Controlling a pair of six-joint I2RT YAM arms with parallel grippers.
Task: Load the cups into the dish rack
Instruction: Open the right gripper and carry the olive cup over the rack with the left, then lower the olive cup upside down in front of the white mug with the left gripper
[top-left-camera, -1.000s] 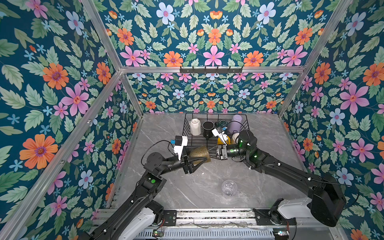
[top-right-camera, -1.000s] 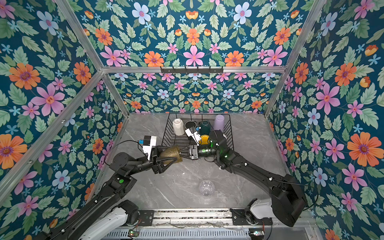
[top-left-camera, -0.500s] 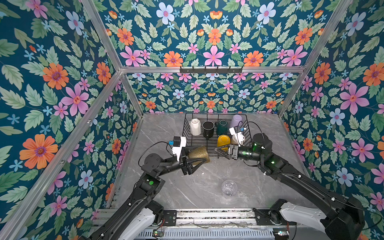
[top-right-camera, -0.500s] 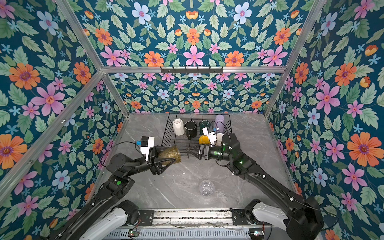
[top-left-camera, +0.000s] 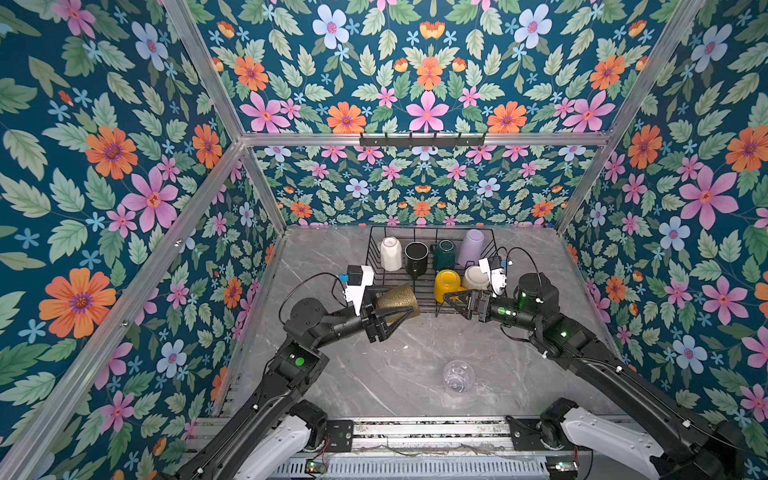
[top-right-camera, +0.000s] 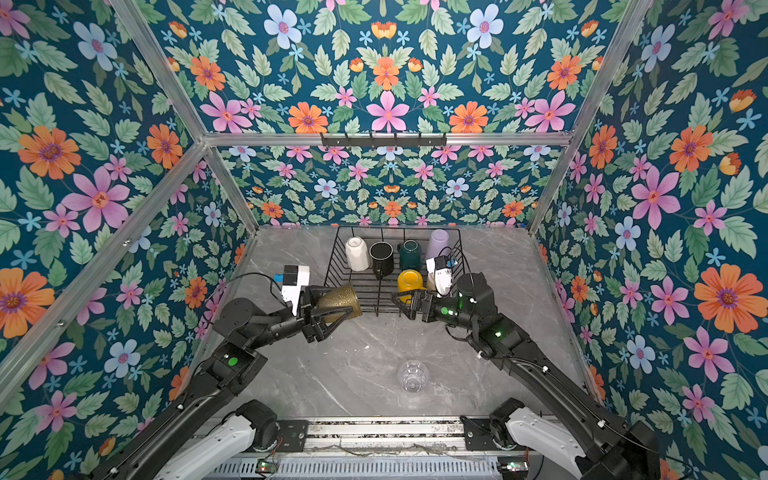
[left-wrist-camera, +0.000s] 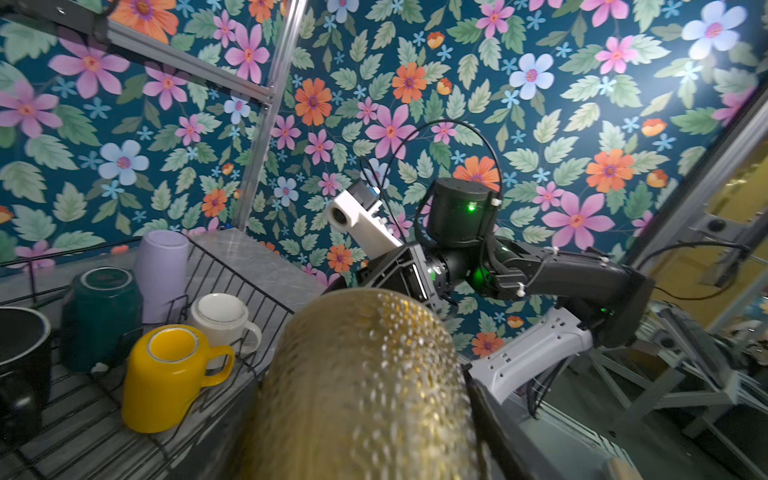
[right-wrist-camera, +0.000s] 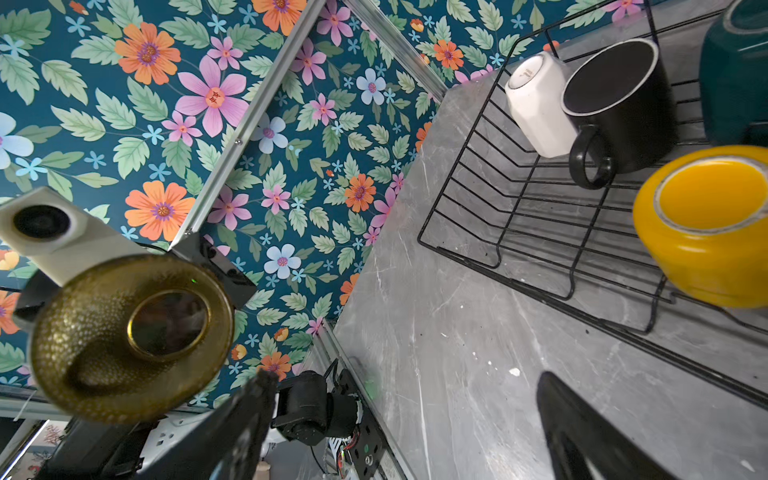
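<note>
Six cups in dish rack, one tumbler in left claw, one loose.

Dish rack black. Yellow mug, black mug, dark green mug, white mug. Lilac tumbler; olive-gold tumbler, dimpled. Table grey marble. Walls teal floral.

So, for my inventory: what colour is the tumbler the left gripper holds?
Olive-gold, translucent and dimpled tumbler; clearest in the left wrist view.
</note>
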